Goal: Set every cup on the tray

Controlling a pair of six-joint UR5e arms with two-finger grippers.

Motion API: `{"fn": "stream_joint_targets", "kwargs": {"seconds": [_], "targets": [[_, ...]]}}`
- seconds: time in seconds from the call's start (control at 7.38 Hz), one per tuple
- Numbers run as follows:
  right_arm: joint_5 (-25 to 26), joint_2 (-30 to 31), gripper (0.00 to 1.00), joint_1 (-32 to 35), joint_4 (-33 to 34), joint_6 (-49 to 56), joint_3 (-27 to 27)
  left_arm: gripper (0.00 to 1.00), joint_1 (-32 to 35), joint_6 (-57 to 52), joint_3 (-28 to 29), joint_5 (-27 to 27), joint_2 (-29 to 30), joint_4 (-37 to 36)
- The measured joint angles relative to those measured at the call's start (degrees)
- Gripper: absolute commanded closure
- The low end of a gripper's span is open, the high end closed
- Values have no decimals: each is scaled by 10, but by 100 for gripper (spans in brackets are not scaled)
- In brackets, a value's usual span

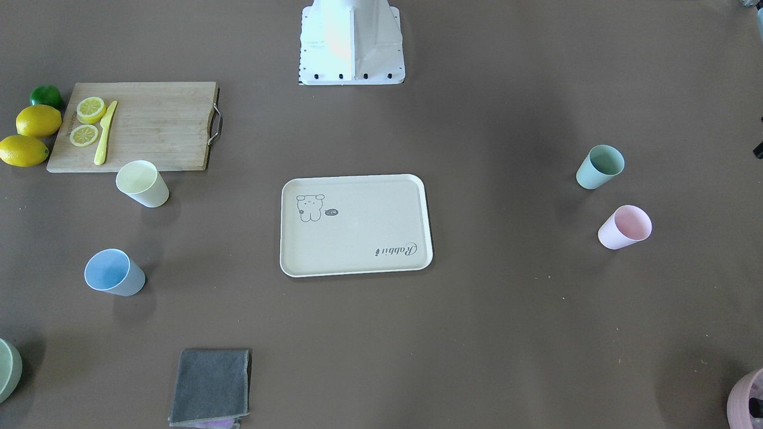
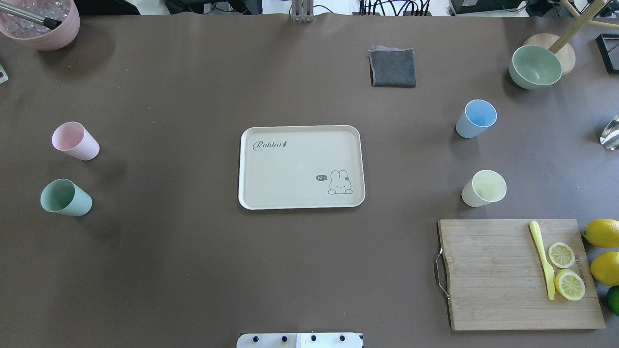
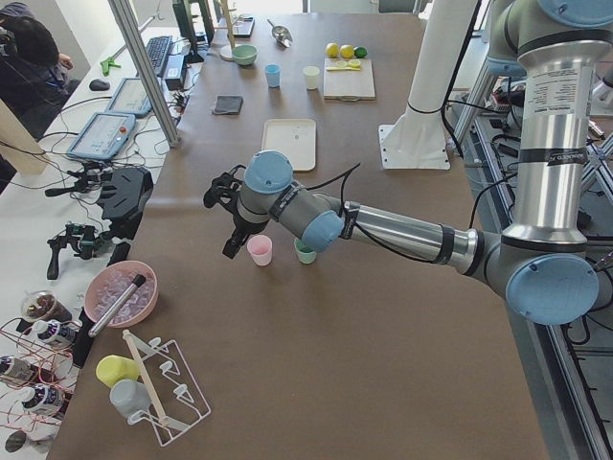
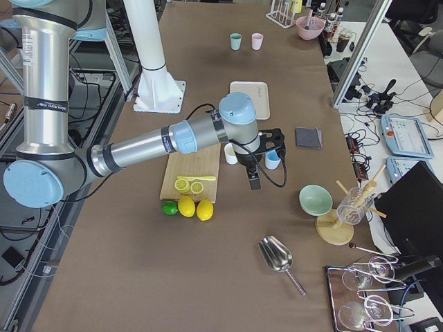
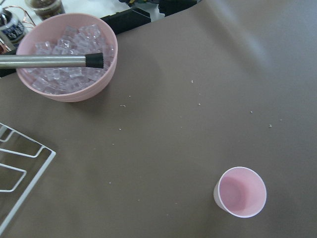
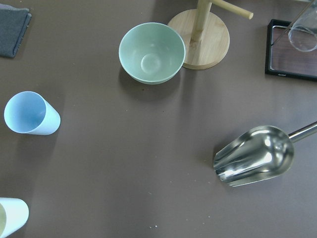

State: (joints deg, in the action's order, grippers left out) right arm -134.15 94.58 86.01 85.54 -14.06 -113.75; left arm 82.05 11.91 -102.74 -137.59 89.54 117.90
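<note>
**All four cups stand off the tray**

You have the cream tray (image 2: 290,169) lying flat in the middle of the brown worktop (image 2: 193,266), with its "Rabbit" script and rabbit drawing facing up. All four cups stand upright on the worktop, well apart from the tray. On the robot's left you see the pink cup (image 2: 75,140) and the mint green cup (image 2: 65,197), near each other but not touching. On its right stand the light blue cup (image 2: 475,119) and the pale yellow cup (image 2: 483,188), the yellow one just beside the bamboo cutting board (image 2: 488,275). The left gripper (image 3: 233,240) hangs over the worktop close to the pink cup. The right gripper (image 4: 255,181) hangs near the light blue and pale yellow cups. Only the side views show them, and both grippers are open
</note>
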Motion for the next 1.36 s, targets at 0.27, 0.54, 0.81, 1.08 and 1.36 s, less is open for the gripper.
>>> {"fn": "stream_joint_targets", "kwargs": {"seconds": [0.27, 0.54, 0.81, 1.08, 1.36], "targets": [[16, -4, 2, -69, -53, -131, 2, 2, -57, 92, 39, 4, 13, 54], [29, -18, 2, -106, -67, -202, 3, 3, -93, 117, 99, 25, 53, 71], [36, -30, 2, -126, -69, -226, 2, 32, -126, 122, 131, 51, 66, 88], [42, -34, 2, -135, -71, -232, 2, 52, -151, 123, 162, 63, 77, 108], [43, -34, 2, -137, -71, -233, 2, 53, -174, 123, 179, 73, 81, 115]]}}
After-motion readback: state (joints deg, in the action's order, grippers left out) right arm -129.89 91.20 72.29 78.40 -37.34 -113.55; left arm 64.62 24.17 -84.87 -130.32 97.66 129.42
